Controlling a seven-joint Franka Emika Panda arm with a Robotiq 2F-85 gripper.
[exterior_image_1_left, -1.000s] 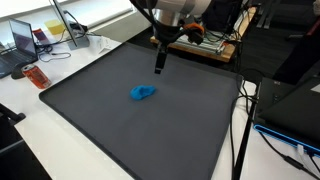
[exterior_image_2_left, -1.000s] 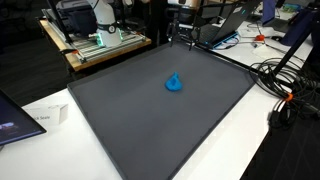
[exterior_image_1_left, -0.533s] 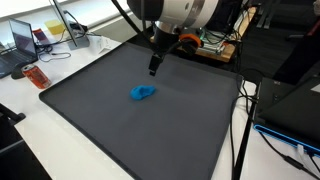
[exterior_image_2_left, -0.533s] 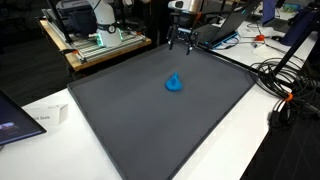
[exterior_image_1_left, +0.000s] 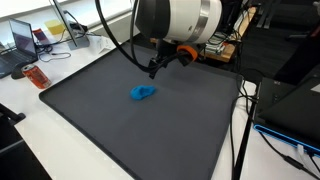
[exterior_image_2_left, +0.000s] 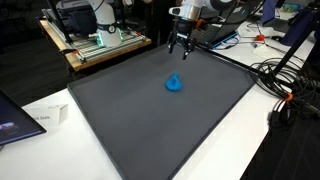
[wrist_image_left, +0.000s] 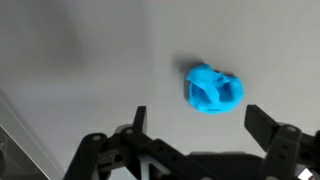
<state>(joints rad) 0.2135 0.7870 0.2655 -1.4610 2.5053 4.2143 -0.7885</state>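
One crumpled blue lump lies on the dark mat, below the jaws and off-centre in their gap, nearer one finger. The gripper hangs above it, jaws spread wide and empty. If it descends off-centre, a fingertip could well strike the lump and shove it aside.

A dark grey mat covered the white table; a crumpled blue object lay near the mat's middle.
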